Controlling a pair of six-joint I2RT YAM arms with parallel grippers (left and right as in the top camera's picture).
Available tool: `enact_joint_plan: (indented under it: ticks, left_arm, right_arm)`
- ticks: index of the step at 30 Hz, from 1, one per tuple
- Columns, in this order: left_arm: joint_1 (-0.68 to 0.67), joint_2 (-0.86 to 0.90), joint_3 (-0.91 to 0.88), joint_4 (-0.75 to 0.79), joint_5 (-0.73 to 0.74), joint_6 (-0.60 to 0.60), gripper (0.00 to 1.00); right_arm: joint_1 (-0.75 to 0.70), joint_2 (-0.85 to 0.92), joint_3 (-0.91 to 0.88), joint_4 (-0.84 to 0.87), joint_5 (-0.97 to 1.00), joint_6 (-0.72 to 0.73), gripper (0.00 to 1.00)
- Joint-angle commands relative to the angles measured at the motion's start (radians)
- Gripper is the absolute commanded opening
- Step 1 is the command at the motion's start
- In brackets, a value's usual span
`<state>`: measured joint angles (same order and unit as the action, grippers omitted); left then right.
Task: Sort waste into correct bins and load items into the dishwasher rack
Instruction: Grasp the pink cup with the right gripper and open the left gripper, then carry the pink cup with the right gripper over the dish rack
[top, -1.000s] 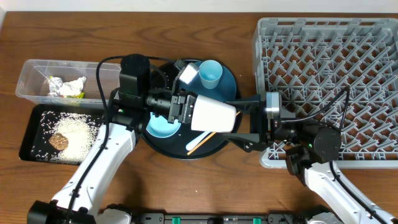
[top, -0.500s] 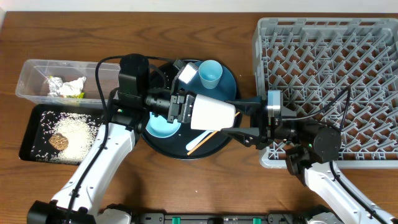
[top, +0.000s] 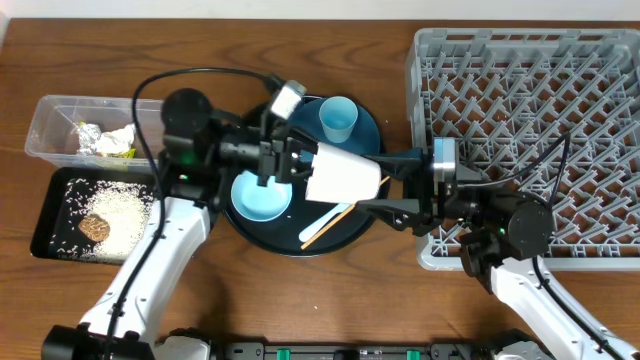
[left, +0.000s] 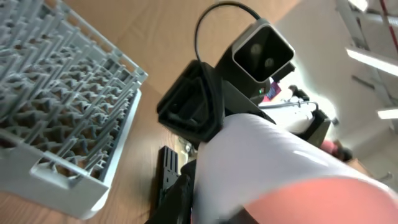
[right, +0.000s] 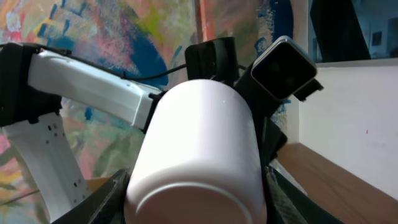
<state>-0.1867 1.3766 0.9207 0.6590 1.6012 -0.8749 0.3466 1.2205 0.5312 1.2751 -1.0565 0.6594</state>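
Observation:
The pink cup (top: 345, 178), white outside and pink inside, lies on its side in the air above the blue plate (top: 368, 135). My left gripper (top: 292, 163) is shut on its rim; the cup is at the lower right of the left wrist view (left: 267, 162). My right gripper (top: 388, 185) is shut on its base, one finger on each side, as the right wrist view (right: 198, 149) shows. A pale blue cup (top: 338, 120), a light blue bowl (top: 258, 197) and a wooden chopstick (top: 326, 224) lie below. The grey dishwasher rack (top: 530, 100) is at the right.
A round black tray (top: 285, 246) carries the dishes. At the left, a clear tub (top: 50, 118) holds white tissue (top: 122, 135) and a wrapper (top: 92, 140). A black rectangular tray (top: 45, 215) holds rice (top: 122, 208) and a brown lump (top: 95, 227).
My left arm has swung its elbow back to the left while staying on the cup's rim. My right fingers have closed in on the cup's base. The cup has tilted slightly.

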Motion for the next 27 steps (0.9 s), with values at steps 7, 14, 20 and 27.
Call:
enact_joint_plan:
  ticks: [7,14,20,27]
  left_arm:
    - [0.151,-0.006,0.013,-0.018,-0.030,-0.100,0.13]
    - [0.222,-0.005,0.013,-0.076,-0.030,-0.100,0.12]
    - [0.228,-0.005,0.010,-0.076,-0.030,-0.099,0.12]
    - [0.228,-0.005,-0.031,-0.076,-0.031,-0.095,0.12]
  right_arm:
    - [-0.056,-0.003,0.050,0.008,-0.178,0.137,0.33]
    - [-0.200,-0.003,0.050,0.007,-0.237,0.304,0.29]
    - [-0.341,-0.003,0.050,-0.016,-0.259,0.429,0.27]
    - [-0.456,-0.003,0.050,-0.140,-0.265,0.455,0.22]
